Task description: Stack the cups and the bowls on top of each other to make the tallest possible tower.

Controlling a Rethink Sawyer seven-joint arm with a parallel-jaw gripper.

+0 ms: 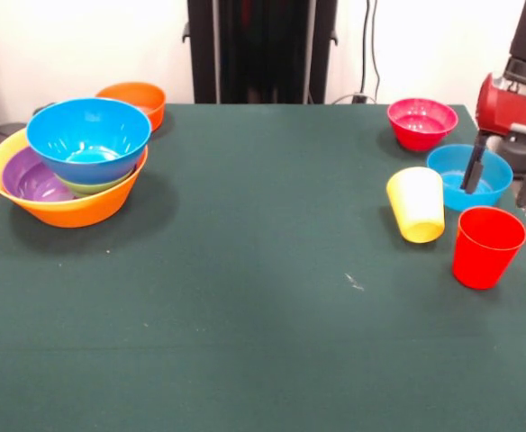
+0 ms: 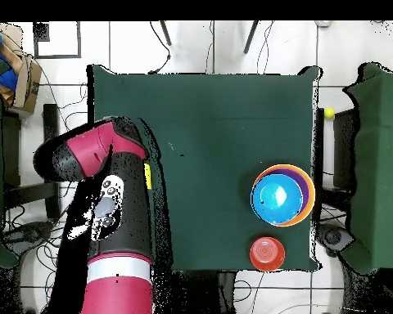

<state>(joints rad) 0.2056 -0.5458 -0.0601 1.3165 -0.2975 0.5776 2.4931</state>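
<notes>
You have the tower [image 1: 69,175] at the left of the front view: a large yellow-orange bowl [image 1: 74,209] holding a purple bowl [image 1: 31,176], with a green bowl's rim [image 1: 96,185] showing under the blue bowl [image 1: 88,138] on top. A small orange bowl [image 1: 135,102] sits just behind it. At the right, the pink-red bowl [image 1: 421,122] stands near the table's far edge, and a second blue bowl [image 1: 469,175] sits nearer. The yellow cup [image 1: 417,204] lies tilted just beside it; the red cup [image 1: 486,246] stands upright. The gripper [image 1: 497,175] hangs over that second blue bowl, both fingers above its rim, spread wide, holding nothing. You cannot read any writing or labels.
</notes>
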